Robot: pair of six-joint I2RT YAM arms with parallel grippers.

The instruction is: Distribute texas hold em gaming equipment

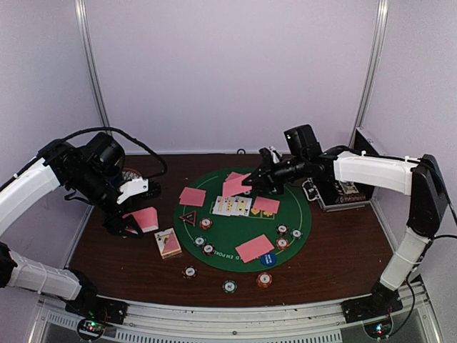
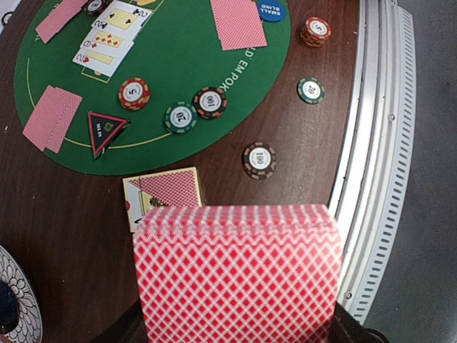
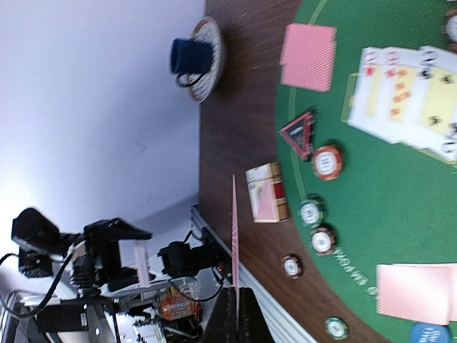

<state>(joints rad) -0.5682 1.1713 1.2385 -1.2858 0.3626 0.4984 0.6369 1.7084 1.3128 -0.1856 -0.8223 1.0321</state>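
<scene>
Though the left fingers (image 1: pixel 127 223) clamp the undealt deck (image 2: pixel 235 279) near the bench's (image 1: pixel 343 236) left edge, face-down cards (image 1: pixel 191 196), face-up cards (image 1: pixel 232 206) and chips (image 1: pixel 206 224) already lie on the mat (image 1: pixel 228 231); the right fingers (image 1: pixel 257 180) pinch one card (image 1: pixel 235 186) above its far side, so dealing seems unfinished.

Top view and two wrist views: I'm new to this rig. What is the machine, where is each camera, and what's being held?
The top view looks down from behind two robot arms bolted at the table's near edge; the other two come from cameras on each wrist. The left gripper is shut on a deck of pink-backed cards, which fills its wrist view. The right gripper pinches a single card, seen edge-on in its wrist view. On the table lies a round green mat with face-up cards, face-down cards and poker chips; more chips sit on the wood, near a card box.
</scene>
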